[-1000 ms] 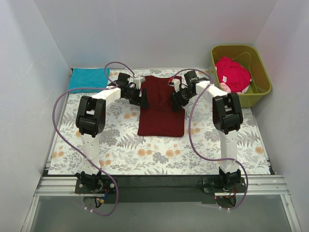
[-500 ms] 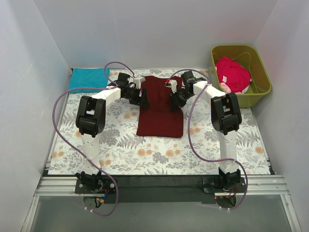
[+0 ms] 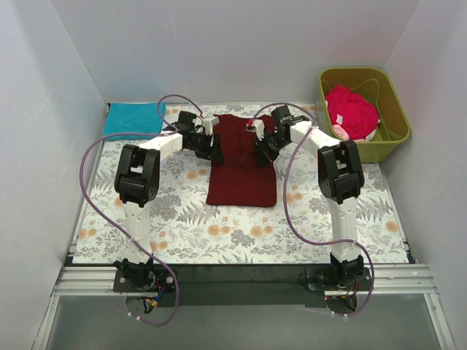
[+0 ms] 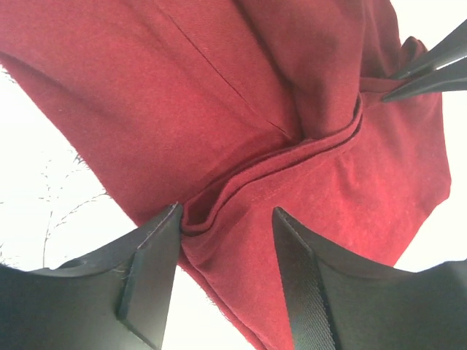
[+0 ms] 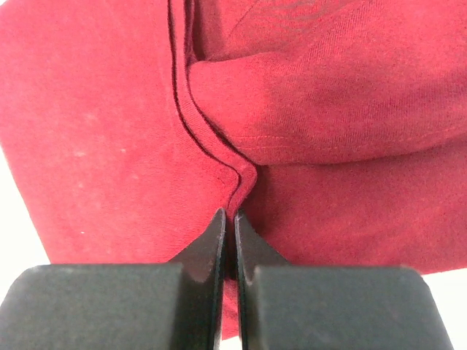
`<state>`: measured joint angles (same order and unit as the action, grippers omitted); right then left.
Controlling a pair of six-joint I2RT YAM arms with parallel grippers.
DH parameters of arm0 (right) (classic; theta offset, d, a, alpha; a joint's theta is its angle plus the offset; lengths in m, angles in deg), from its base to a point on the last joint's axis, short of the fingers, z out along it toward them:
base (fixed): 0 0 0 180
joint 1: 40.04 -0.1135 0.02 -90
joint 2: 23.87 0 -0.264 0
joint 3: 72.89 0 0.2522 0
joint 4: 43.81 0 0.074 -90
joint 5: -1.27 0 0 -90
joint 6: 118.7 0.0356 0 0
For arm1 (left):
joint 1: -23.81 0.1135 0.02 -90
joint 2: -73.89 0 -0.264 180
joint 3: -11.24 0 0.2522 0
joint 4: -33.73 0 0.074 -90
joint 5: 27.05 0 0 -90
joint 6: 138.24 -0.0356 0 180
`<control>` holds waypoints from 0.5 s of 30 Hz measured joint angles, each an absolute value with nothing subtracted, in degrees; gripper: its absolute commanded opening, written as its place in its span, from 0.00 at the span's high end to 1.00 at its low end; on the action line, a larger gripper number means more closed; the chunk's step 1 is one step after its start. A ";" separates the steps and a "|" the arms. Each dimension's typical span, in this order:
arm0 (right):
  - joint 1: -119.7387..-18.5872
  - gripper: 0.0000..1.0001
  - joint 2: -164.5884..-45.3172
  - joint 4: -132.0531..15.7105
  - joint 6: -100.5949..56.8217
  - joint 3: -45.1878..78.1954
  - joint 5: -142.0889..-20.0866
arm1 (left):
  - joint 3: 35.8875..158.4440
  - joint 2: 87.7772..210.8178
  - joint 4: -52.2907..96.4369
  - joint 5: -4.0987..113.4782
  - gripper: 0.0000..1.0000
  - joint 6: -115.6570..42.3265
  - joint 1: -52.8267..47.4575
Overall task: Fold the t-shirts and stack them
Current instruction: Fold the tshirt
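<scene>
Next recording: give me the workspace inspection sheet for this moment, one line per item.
Surface: floral tablecloth, lying flat.
Job's things: maroon t-shirt at centre, partly folded; teal t-shirt folded, far left corner; red-pink t-shirt bunched in the olive-green tub.
Clutter: olive-green tub, far right.
Pincers: left pincer open, straddling a folded maroon edge; right pincer shut on a maroon fold.
Cables: purple cables loop beside both arms.
Surroundings: plain white walls on three sides.

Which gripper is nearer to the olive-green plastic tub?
Right. The right gripper pinches the dark maroon cloth t-shirt at its right edge, left of the tub; the left gripper straddles its left edge, farther away.
</scene>
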<state>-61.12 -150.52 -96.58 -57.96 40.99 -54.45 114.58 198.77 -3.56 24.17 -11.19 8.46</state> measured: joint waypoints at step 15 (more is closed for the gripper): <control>-61.05 0.99 -153.41 -95.07 -58.96 42.43 -53.79 | 110.95 197.00 -0.78 27.34 1.00 -10.14 8.48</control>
<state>-61.05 -153.41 -95.07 -58.96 42.43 -53.79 110.95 197.00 -0.78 27.34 -10.14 8.48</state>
